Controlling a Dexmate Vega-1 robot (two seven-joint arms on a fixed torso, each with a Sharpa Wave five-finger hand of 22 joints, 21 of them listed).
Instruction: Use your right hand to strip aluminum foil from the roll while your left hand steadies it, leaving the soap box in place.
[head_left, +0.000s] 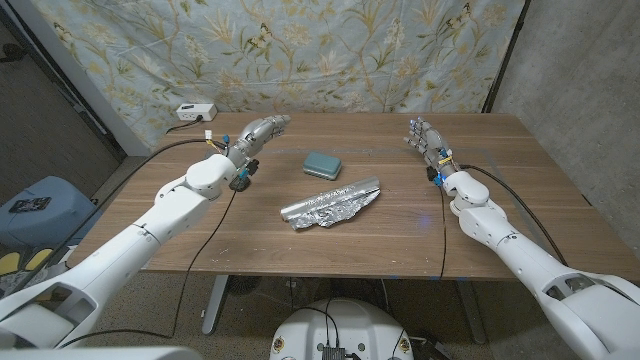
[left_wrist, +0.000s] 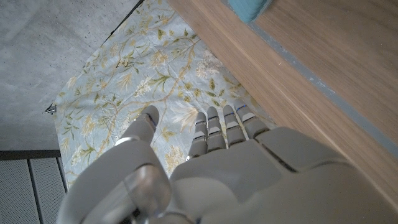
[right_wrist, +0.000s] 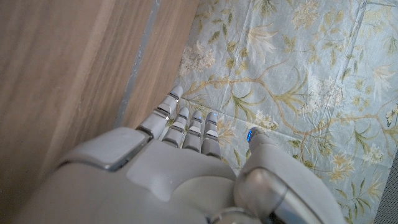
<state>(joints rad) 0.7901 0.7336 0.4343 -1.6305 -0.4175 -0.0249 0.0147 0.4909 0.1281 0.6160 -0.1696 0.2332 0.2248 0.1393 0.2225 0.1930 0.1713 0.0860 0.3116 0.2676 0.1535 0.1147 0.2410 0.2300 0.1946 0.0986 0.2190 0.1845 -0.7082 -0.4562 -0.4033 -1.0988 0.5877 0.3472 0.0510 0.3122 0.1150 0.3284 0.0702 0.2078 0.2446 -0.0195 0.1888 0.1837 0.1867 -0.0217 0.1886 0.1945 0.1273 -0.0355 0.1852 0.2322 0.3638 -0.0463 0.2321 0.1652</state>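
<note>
- Rectangular wooden table (head_left: 540, 200) with a brown top.
- Pale blue floral cloth backdrop (head_left: 330, 50) hanging behind it.
- White power strip (head_left: 194, 111) at the table's far left corner.
- Blue chair (head_left: 30, 205) at left.

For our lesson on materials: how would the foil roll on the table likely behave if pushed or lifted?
The foil roll is a long cylinder lying on its side, so it may roll when pushed. Its loose, crinkled sheet looks thin and floppy, probably creasing or tearing easily. It probably lifts lightly.

Left hand (head_left: 262, 130), right hand (head_left: 423, 137) empty, fingers extended.
</note>
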